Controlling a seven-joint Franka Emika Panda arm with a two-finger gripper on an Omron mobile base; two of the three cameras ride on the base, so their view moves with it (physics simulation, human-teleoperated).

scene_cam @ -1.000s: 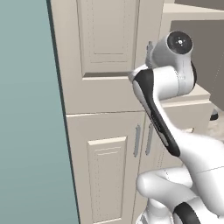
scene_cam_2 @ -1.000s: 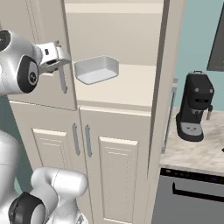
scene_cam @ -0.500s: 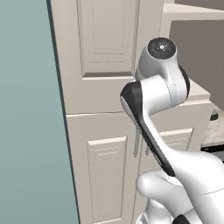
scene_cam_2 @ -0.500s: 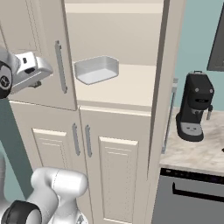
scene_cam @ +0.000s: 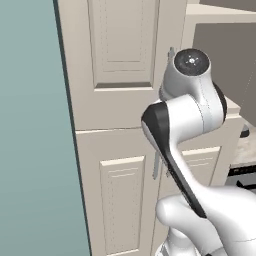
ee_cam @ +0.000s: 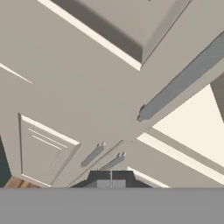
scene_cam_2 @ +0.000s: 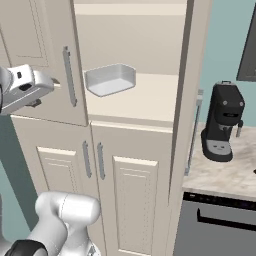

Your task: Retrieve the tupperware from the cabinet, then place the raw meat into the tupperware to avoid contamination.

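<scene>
The tupperware (scene_cam_2: 110, 80), a white-grey lidless tub, sits on the shelf inside the beige cabinet (scene_cam_2: 135, 170), whose upper left door (scene_cam_2: 45, 55) is shut. My gripper (scene_cam_2: 35, 102) hangs left of that door's grey bar handle (scene_cam_2: 70, 75), apart from it and well left of the tub. In the hand view the dark fingertips (ee_cam: 101, 178) sit pressed together, shut on nothing, facing the door panel and its handle (ee_cam: 183, 83). The raw meat is out of view. In the left base view my arm (scene_cam: 185, 115) covers the cabinet front (scene_cam: 115, 75).
A black coffee machine (scene_cam_2: 222, 122) stands on the speckled counter (scene_cam_2: 225, 175) right of the cabinet, above a dark appliance front (scene_cam_2: 220, 225). The lower cabinet doors are closed, with paired handles (scene_cam_2: 93, 160). A teal wall (scene_cam: 30, 150) lies to the left.
My hand has swung left and slightly down, away from the upper door's handle. The door stays shut and the tub has not moved.
</scene>
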